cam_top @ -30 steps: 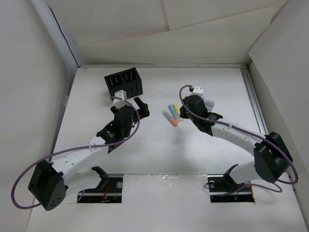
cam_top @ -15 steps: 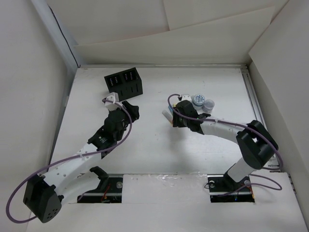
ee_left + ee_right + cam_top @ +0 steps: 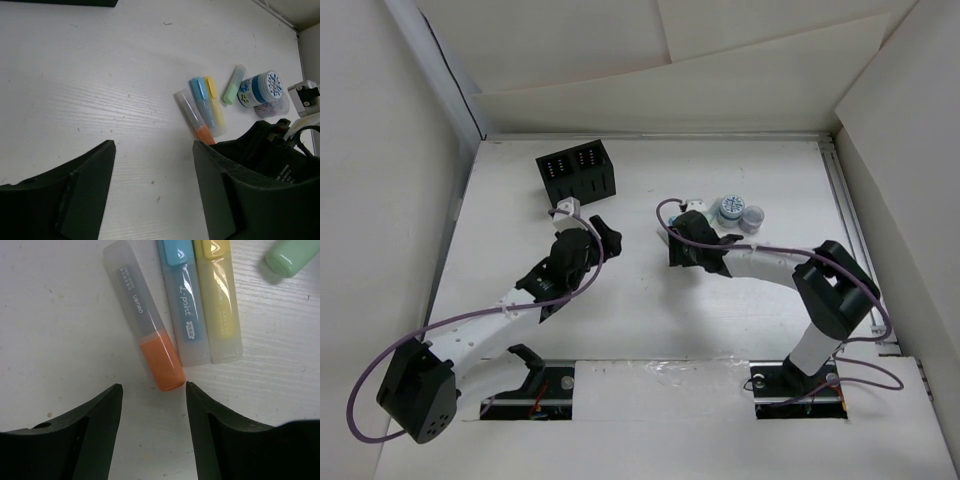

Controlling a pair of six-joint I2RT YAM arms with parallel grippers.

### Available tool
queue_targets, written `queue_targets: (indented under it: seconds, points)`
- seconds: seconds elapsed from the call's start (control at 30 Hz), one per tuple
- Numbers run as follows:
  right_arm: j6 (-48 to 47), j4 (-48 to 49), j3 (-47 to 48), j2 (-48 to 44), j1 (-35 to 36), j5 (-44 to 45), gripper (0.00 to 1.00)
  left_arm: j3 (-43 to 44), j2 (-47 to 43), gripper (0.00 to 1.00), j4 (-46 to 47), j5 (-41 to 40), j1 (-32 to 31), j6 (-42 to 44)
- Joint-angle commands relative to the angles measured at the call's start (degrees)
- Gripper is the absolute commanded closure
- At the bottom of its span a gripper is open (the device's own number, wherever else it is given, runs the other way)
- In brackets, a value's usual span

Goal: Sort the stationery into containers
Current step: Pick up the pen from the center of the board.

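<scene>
Three sticks lie side by side: white with an orange end (image 3: 145, 320), light blue (image 3: 182, 305) and yellow (image 3: 220, 305). A pale green stick (image 3: 290, 255) lies apart from them. My right gripper (image 3: 154, 386) is open and empty, its tips just short of the orange end. In the top view it (image 3: 670, 243) hides most of the sticks. Two round pieces (image 3: 729, 208) (image 3: 752, 216) stand right of it. The black organiser box (image 3: 576, 172) sits at the back left. My left gripper (image 3: 598, 232) (image 3: 154, 145) is open over bare table, in front of the box.
White walls close in the table on the left, back and right. From the left wrist the sticks (image 3: 205, 105), the blue-lidded round piece (image 3: 260, 89) and the right arm's black wrist (image 3: 280, 155) appear ahead to the right.
The right gripper has come down lower over the sticks and gone from shut to open. The left gripper narrowed, then partly reopened, and shifted a little toward me.
</scene>
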Motion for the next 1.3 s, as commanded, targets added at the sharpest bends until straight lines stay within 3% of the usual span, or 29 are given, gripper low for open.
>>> queue_targets:
  seconds: [0.0, 0.17, 0.47, 0.8, 1.1, 1.27]
  points:
    - [1.0, 0.5, 2.0, 0.9, 0.3, 2.6, 0.4, -0.6, -0.3, 0.38, 2.0, 1.1, 0.2, -1.2]
    - [1.5, 0.5, 2.6, 1.4, 0.3, 4.1, 0.4, -0.1, -0.8, 0.33, 2.0, 1.1, 0.2, -2.3]
    - [1.0, 1.1, 6.8, 6.2, 0.3, 2.2, 0.43, 2.9, 4.1, 0.34, 1.0, 2.2, 0.2, -4.7]
    - [1.0, 5.6, 5.0, 6.7, 0.8, 2.7, 0.52, 4.0, 7.1, 0.38, -0.3, 2.3, 0.2, -7.2]
    - [1.5, 7.3, 3.2, 3.0, 1.4, 2.1, 0.84, 7.5, 13.8, 0.42, 2.3, 6.7, 0.2, -9.4]
    - [1.5, 8.7, 0.1, -3.8, 1.4, -1.7, 0.87, 8.6, 15.5, 0.45, 4.1, 8.9, 0.2, -10.5]
